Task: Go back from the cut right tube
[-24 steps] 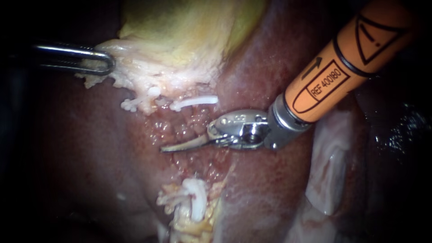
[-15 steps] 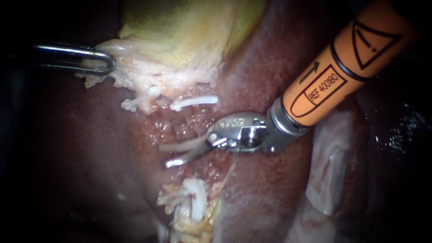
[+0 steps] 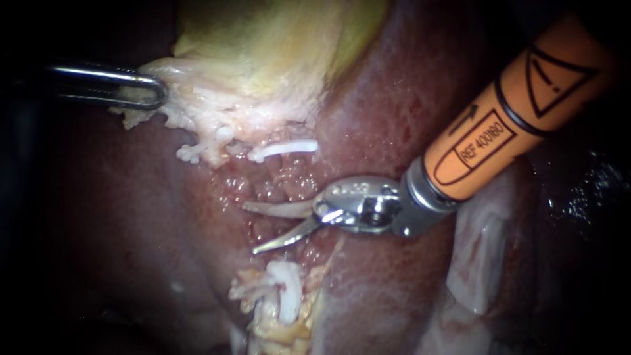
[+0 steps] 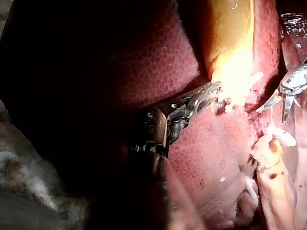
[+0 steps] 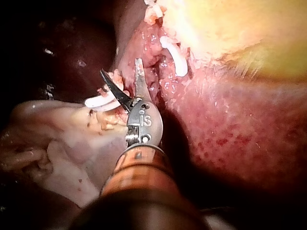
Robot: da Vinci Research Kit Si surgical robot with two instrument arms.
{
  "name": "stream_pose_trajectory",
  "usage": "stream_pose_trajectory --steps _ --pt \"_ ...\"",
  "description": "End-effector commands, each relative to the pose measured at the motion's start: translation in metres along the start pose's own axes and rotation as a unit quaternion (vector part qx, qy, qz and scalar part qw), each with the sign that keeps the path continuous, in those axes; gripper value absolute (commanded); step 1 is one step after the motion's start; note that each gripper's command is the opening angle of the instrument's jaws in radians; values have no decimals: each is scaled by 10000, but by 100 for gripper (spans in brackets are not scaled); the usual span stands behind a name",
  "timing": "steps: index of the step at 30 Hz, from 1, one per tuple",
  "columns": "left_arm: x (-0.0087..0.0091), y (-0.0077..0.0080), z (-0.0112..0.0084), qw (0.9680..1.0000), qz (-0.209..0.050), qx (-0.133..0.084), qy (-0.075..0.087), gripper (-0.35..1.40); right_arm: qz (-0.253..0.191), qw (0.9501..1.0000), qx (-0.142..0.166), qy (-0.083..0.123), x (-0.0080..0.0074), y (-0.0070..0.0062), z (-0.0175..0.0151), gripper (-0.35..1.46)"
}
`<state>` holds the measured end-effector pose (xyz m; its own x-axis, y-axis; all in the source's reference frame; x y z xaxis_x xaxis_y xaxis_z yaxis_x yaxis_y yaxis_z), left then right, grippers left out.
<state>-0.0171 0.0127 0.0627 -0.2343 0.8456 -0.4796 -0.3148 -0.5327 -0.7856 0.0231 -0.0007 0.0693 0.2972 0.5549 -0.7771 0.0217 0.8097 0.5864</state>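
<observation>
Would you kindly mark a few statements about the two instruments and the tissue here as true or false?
1. The right instrument has open jaws holding nothing. True.
2. The left instrument grips the liver. False: its jaws are shut on the pale edge of the gallbladder.
3. The two instruments touch each other. False: they are well apart.
4. The right instrument's jaws lie over raw red tissue beside the gallbladder. True.

Light's a tight pool in the middle, everything round it drops to black. Off right, a dark wet surface point(image 3: 591, 181) catches tiny glints. Left arm's camera shows a pale blurry patch point(image 4: 24, 191).
</observation>
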Motion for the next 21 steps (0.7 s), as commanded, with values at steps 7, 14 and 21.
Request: stream_pose_trajectory --steps 7,14,21 --pt "0 0 0 10000 1 -1 0 -35 -917 9950 -324 -229 -8 -23 -55 145" --pt "0 0 0 10000 1 -1 0 -35 -1438 9837 -499 -958 -3 -20 -106 145" --pt "-1 0 0 10000 3 3 1 -35 -1554 9778 -801 -1157 0 -15 -143 145"
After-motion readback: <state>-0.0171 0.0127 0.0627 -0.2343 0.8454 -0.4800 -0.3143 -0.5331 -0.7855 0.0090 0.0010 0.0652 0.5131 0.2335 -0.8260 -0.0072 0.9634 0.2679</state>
